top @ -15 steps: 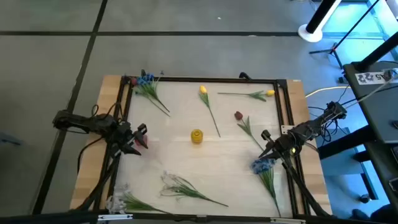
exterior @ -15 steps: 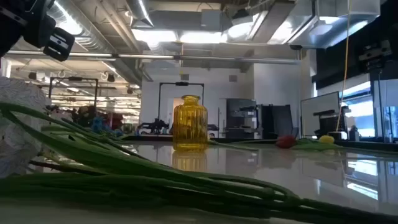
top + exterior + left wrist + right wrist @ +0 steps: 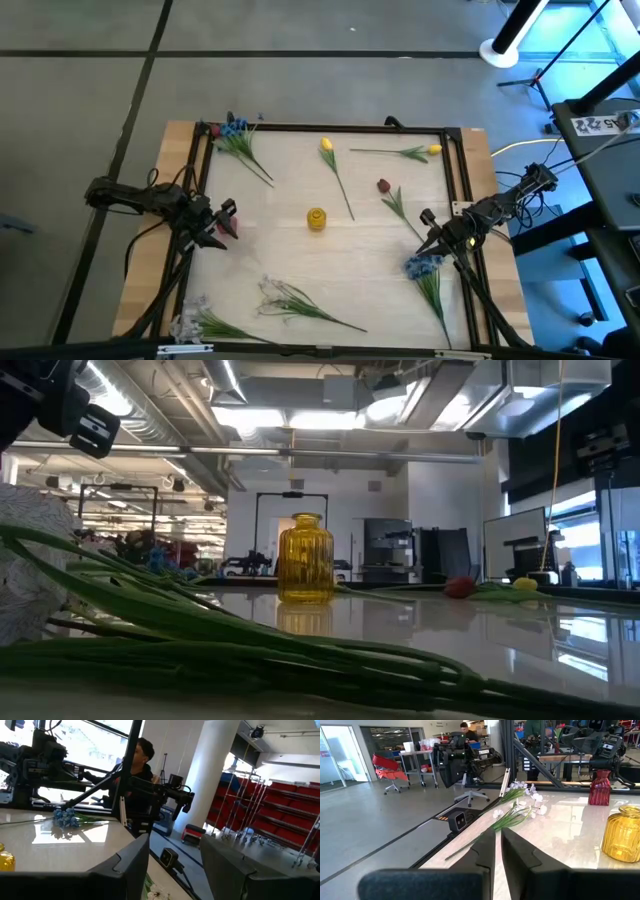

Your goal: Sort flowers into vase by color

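surface (image 3: 360, 250): flowers scattered round the yellow vase (image 3: 316, 219) at its middle | left gripper (image 3: 226, 219): at left edge, jaws spread, empty | right gripper (image 3: 424, 232): at right edge near blue flower (image 3: 421, 266), jaws nearly together, holding nothing

I am seeing bright ceiling strip lights (image 3: 290, 418) glaring overhead in my low view, their sheen mirroring on the glossy white tabletop (image 3: 480, 630); the near green stems (image 3: 230, 650) are blurring darkly out of focus.
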